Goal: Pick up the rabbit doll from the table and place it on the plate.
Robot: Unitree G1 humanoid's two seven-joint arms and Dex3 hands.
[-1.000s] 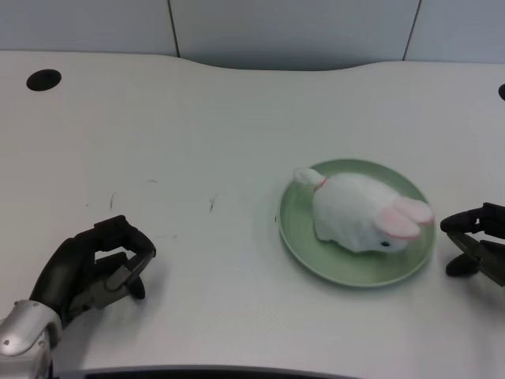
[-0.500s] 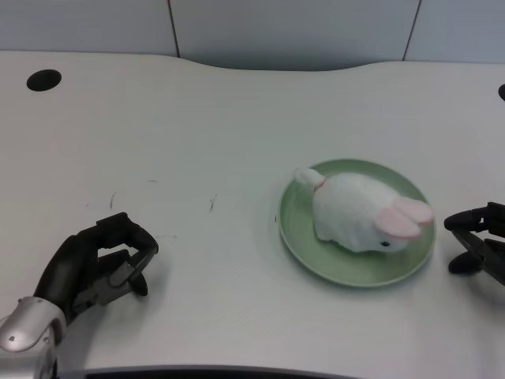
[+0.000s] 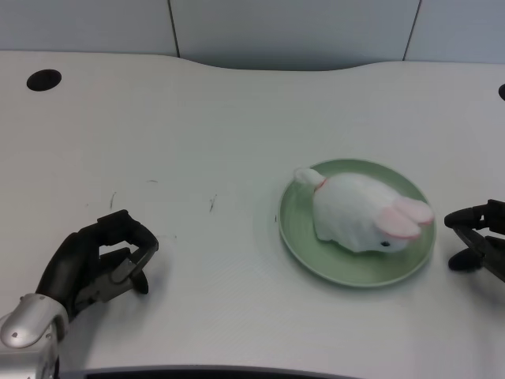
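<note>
One robot hand matters here, the left robot hand [image 3: 99, 260], low at the near left of the white worktop [image 3: 213, 126]; its black fingers [image 3: 126, 229] are curled in on themselves with nothing between them, clenched and holding no object, and it sits at the end of a silver forearm [image 3: 28, 335] that runs off the bottom corner; far back on the left a dark round hole [image 3: 43, 79] is set into the worktop; a few faint dark marks [image 3: 211, 204] lie on the surface between the hand and the middle; further right is the green plate [image 3: 296, 229], well apart from the left robot hand; the rabbit [image 3: 359, 213] lies on the plate, white and plush, its small tail toward the plate's upper left rim and its pink ears [image 3: 406, 217] toward the right rim, its dark eye facing the near side; at the right edge the right robot hand [image 3: 477, 237] is partly in view, near the plate but not touching it.
</note>
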